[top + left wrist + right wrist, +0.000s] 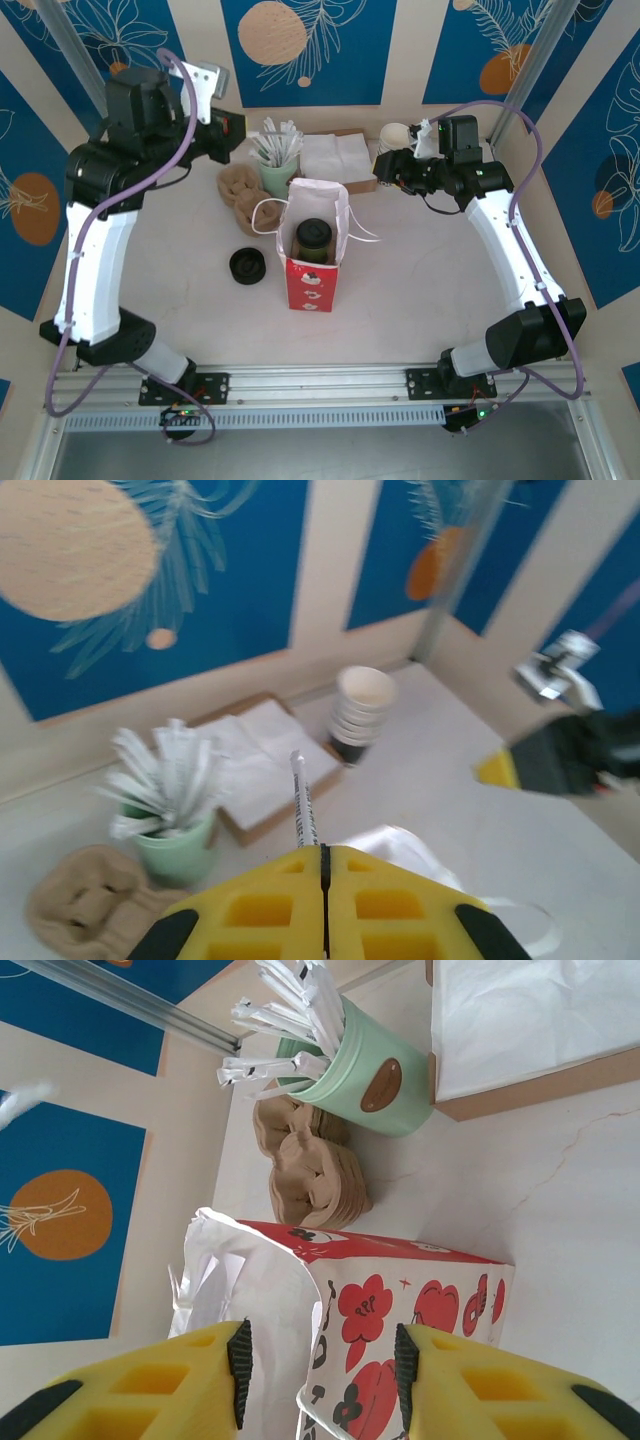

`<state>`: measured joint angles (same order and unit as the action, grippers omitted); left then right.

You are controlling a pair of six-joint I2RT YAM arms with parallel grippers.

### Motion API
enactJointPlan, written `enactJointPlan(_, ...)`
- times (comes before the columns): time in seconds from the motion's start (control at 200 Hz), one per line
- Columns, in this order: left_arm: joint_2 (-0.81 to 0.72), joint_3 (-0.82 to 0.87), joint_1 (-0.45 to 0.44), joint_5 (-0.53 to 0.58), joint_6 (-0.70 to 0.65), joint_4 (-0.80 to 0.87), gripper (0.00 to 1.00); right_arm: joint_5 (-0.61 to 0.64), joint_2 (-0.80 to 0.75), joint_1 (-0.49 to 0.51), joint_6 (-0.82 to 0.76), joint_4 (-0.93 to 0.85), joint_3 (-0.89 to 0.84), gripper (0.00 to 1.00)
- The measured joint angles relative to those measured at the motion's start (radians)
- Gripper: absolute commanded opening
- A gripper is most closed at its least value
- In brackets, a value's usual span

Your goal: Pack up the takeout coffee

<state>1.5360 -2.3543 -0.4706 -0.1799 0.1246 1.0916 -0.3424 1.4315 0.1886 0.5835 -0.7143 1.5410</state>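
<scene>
Left gripper (322, 852) pads sit nearest, closed on a white wrapped stick (300, 800) that stands up beside the seam; right gripper (322, 1352) half-open, empty, near the far edge of the table (420, 270), facing the paper bag (400, 1310). Takeout coffee (314, 238) sits inside the bag at table centre; long axis vertical, lidded end up. Risks: stick misses the narrow mouth, or prods the cup askew; bag is light and unheld; a nudge or snagged handle loop (262, 215) could topple it.

Cup of sticks (277, 178), wrapped stick (300, 800), napkin tray (335, 158), black lids (247, 266), stacked cups (360, 715)
</scene>
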Motion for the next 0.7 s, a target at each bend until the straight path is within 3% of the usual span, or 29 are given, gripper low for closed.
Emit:
enactJointPlan(0.285,-0.04,0.053,-0.089,-0.102,0.0,0.147,0.08,0.003,0.023,-0.008,-0.002,-0.008,0.006,0.47)
enactJointPlan(0.54,-0.046,0.131,-0.222,-0.069,-0.002,0.301,0.09,-0.01,0.052,-0.013,-0.017,-0.032,0.062,0.47)
enactJointPlan(0.7,-0.04,0.223,-0.253,-0.045,-0.004,0.343,0.11,-0.011,0.093,-0.011,-0.031,-0.037,0.118,0.47)
